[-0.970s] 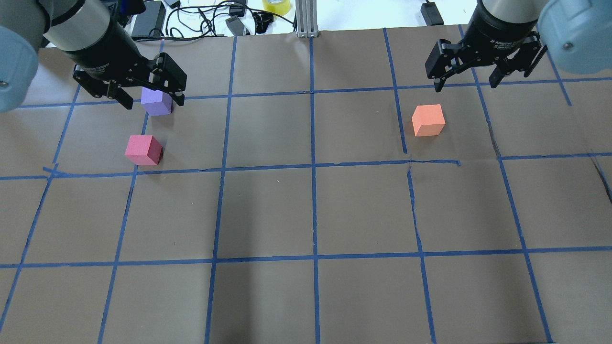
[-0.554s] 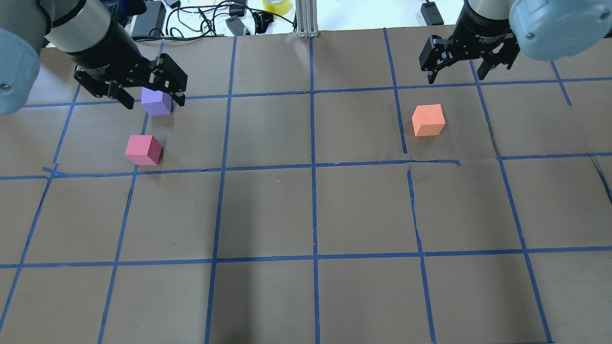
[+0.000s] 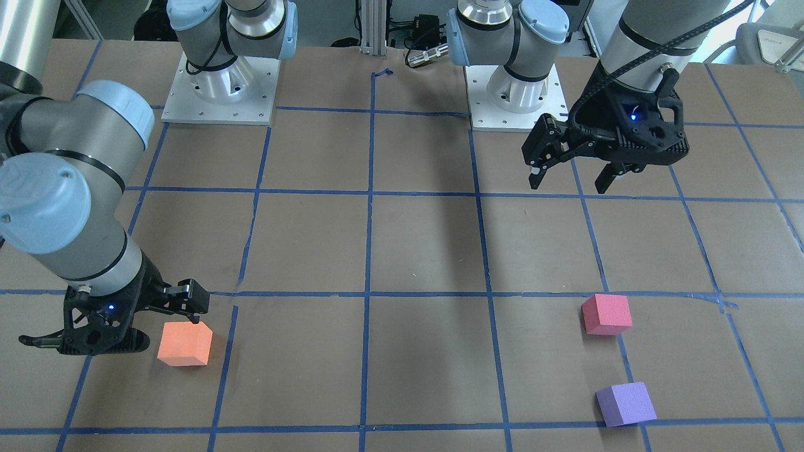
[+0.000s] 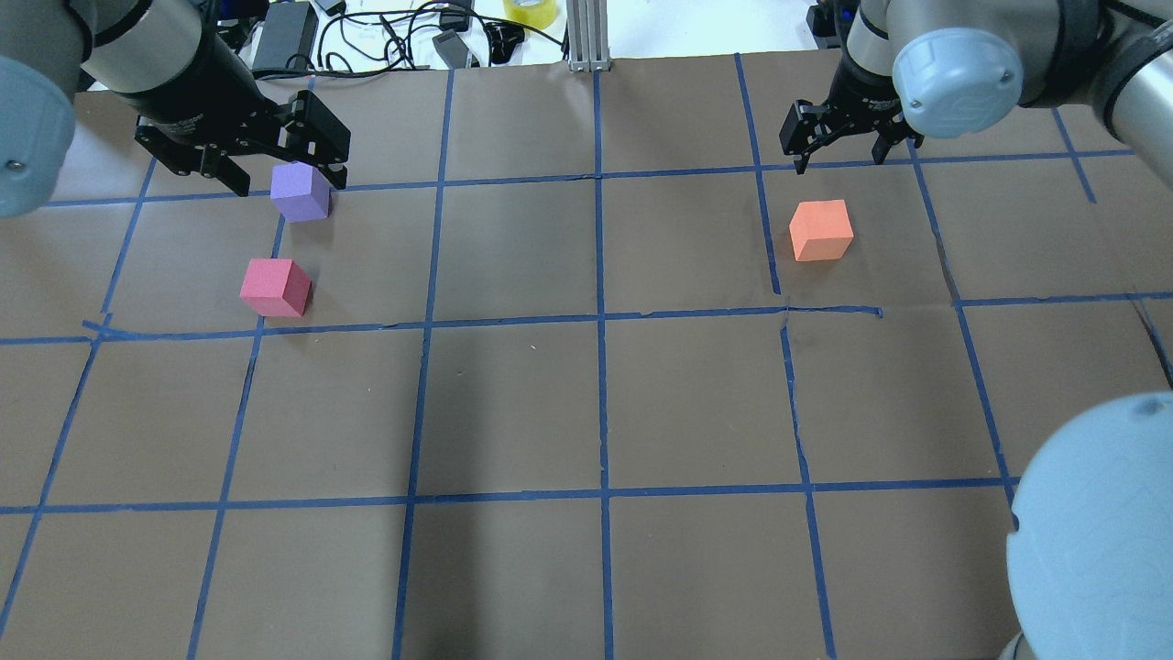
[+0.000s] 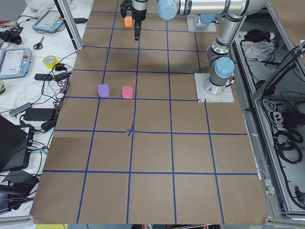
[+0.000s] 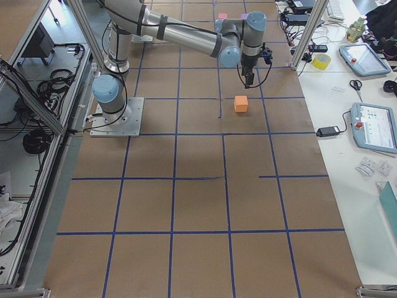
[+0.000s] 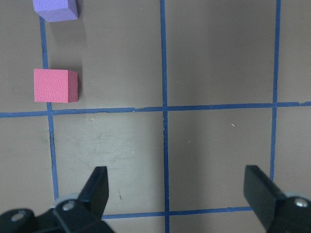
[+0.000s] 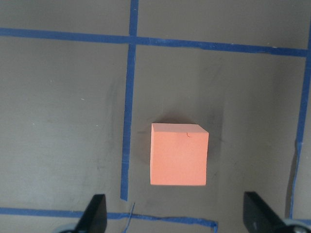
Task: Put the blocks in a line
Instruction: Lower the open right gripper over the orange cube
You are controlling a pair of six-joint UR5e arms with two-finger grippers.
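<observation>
The purple block [image 4: 300,192] and the red-pink block [image 4: 275,287] sit close together at the far left of the brown table. The orange block [image 4: 821,230] sits alone at the far right. My left gripper [image 4: 282,172] is open and empty, raised high, to the right of the purple block and nearer than it. In the left wrist view the purple block [image 7: 55,9] and the red-pink block [image 7: 55,85] lie far ahead of the open left gripper [image 7: 177,194]. My right gripper [image 4: 841,151] is open and empty, above the orange block. The orange block [image 8: 179,154] shows between the spread fingers [image 8: 95,213].
Blue tape lines [image 4: 600,321] divide the brown paper into squares. Cables, a power brick and a tape roll [image 4: 530,11] lie beyond the far edge. The right arm's elbow [image 4: 1095,522] looms over the near right corner.
My right gripper has moved left and farther back, to above the orange block, and its elbow has swung into the near right corner. My left gripper has drawn slightly back. The blocks have not moved.
</observation>
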